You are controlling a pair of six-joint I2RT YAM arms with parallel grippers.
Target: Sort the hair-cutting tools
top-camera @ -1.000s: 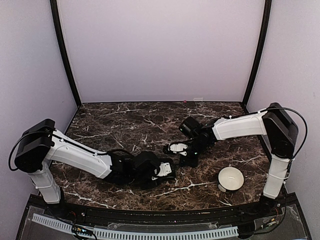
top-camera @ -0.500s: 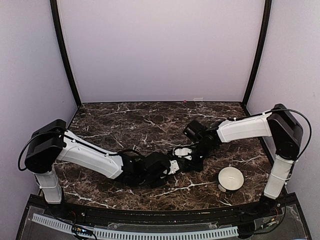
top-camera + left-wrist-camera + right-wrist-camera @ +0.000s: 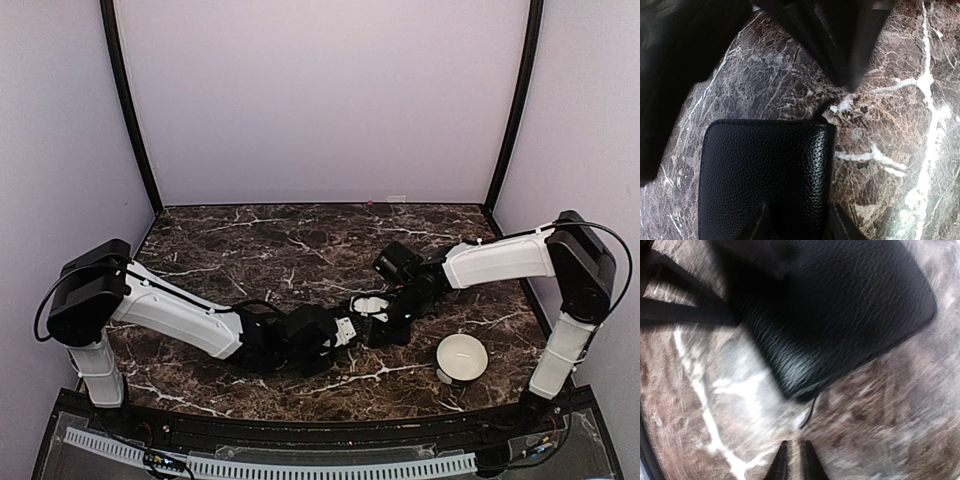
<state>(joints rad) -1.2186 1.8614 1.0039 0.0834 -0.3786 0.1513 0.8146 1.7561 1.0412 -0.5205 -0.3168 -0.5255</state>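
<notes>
item: hair-cutting tools. none on show in any view; judged to be shut inside the black case (image 3: pixel 765 170), which lies flat on the marble table (image 3: pixel 250 240) at centre, between the two arms. fitting: a thin zip pull (image 3: pixel 810 412) trails off the case's corner onto the table. left gripper (image 3: pixel 338 332): fingers (image 3: pixel 840 231) moderately apart, set over the case's near right corner; whether they bear down on it cannot be told. right gripper (image 3: pixel 374 318): fingers (image 3: pixel 782 462) narrow, almost together, nothing between them, tips low over the table just beside the zip pull. white bowl (image 3: pixel 441 352): near right, apart from both grippers. hazards: the pull is slight and lies flat, so the narrow tips may close on marble or skid off it. if the left gripper does not pin the case, a tug on the zip would likely drag the whole case rather than open it. the two grippers sit close together, so a small misjudged move could knock one into the other. a hard pull could spill the tools out.
</notes>
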